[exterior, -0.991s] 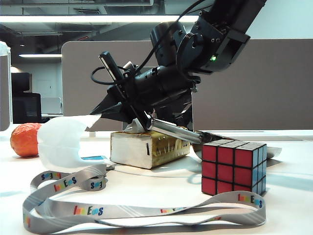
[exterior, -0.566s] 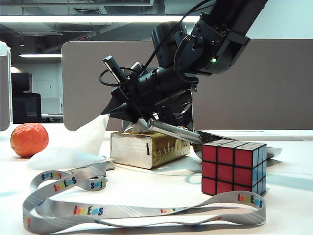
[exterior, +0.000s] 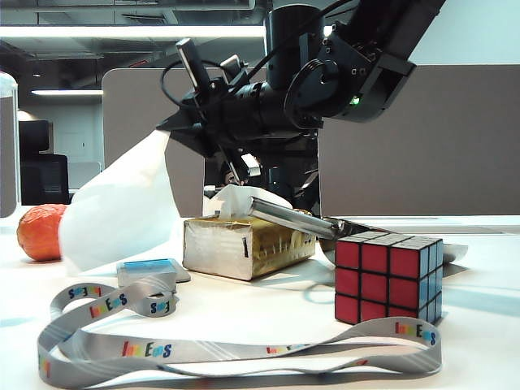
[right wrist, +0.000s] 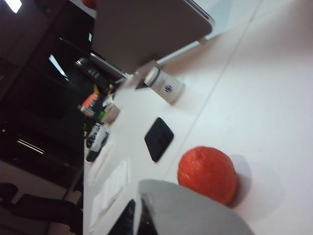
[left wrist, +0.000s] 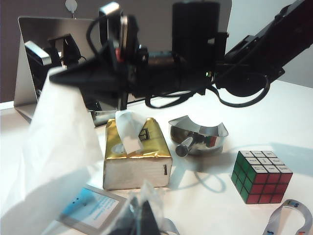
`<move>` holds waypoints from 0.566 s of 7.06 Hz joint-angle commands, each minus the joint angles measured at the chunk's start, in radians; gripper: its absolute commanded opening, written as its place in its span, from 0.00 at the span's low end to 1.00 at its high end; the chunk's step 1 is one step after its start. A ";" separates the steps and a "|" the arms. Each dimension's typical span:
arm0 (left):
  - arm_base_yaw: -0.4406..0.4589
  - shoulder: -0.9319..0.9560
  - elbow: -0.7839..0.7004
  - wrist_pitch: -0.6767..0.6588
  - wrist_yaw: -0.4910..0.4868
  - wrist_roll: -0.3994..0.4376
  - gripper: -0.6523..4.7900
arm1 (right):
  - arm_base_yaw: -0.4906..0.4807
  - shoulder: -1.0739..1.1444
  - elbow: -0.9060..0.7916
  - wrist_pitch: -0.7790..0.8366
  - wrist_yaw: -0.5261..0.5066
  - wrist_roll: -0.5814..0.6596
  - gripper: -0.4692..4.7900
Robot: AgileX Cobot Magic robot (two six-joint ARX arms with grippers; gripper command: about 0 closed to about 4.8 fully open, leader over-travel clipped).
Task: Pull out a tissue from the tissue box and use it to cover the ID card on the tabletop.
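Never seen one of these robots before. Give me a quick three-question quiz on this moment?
1. True or false: the right gripper pinches the tissue.
2. The ID card is: A) fully covered, B) visible beside the tissue box.
3. What stands on the tabletop nearest the exterior camera, right of the box?

Key: 1 true. 2 B. 3 the Rubik's cube.

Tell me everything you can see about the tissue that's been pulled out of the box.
The tissue is a thin, plain white sheet, limp and softly creased. The right gripper is shut on its top corner, and it hangs down left of the tissue box, widening toward the bottom. Its lower edge hangs at the ID card without covering it; whether they touch is unclear. A second tissue pokes from the box slot. The left gripper is held well above the table.
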 commanded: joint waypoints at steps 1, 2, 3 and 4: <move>-0.001 0.001 0.003 0.003 0.004 -0.002 0.11 | -0.017 -0.006 0.005 -0.035 -0.236 0.098 0.08; -0.001 0.001 0.003 0.003 0.004 -0.002 0.11 | -0.016 -0.006 0.005 -0.079 -0.267 0.097 0.08; -0.001 0.001 0.003 0.003 0.002 -0.002 0.11 | -0.017 -0.006 0.005 0.045 -0.267 0.098 0.08; -0.001 0.001 0.003 0.003 0.002 -0.002 0.11 | -0.017 -0.006 0.047 0.153 -0.267 0.119 0.08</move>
